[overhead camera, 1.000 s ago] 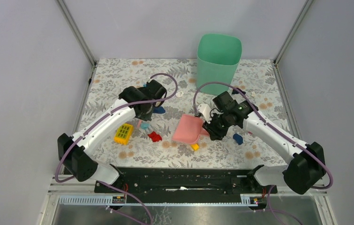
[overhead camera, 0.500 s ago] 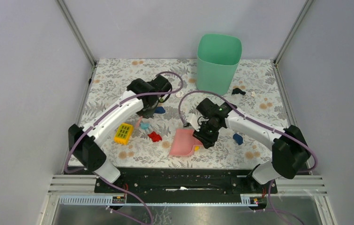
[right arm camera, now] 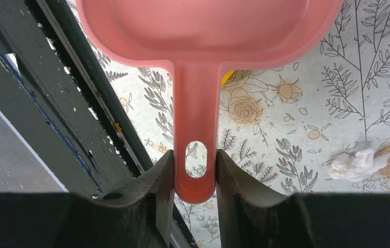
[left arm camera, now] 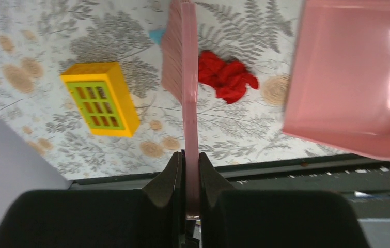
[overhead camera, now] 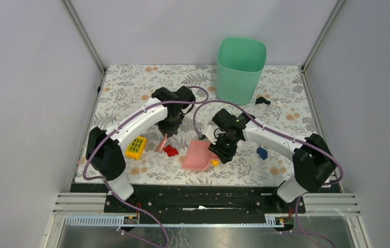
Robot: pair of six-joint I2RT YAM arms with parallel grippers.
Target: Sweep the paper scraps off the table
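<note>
My left gripper point(overhead camera: 171, 125) is shut on the handle of a pink brush point(overhead camera: 161, 143). In the left wrist view point(left arm camera: 190, 157) the brush point(left arm camera: 182, 77) points down at the table point(overhead camera: 130, 82), beside a red piece point(left arm camera: 226, 80). My right gripper point(overhead camera: 222, 151) is shut on the handle of a pink dustpan point(overhead camera: 199, 156), which lies low near the front edge. The right wrist view point(right arm camera: 195, 155) shows the pan point(right arm camera: 208, 26) empty and one white paper scrap point(right arm camera: 355, 164) on the table to its right. Another scrap point(overhead camera: 279, 104) lies at the back right.
A green bin point(overhead camera: 240, 67) stands at the back. Toy pieces lie about: a yellow brick point(overhead camera: 136, 146), the red piece point(overhead camera: 170, 150), a small yellow piece point(overhead camera: 214, 162) by the pan, a blue piece point(overhead camera: 261, 152) and a black piece point(overhead camera: 261, 101). The black rail point(overhead camera: 203, 194) runs along the front.
My right gripper has carried the dustpan left and toward the front edge. My left gripper has moved right and nearer with the brush, to just left of the pan.
</note>
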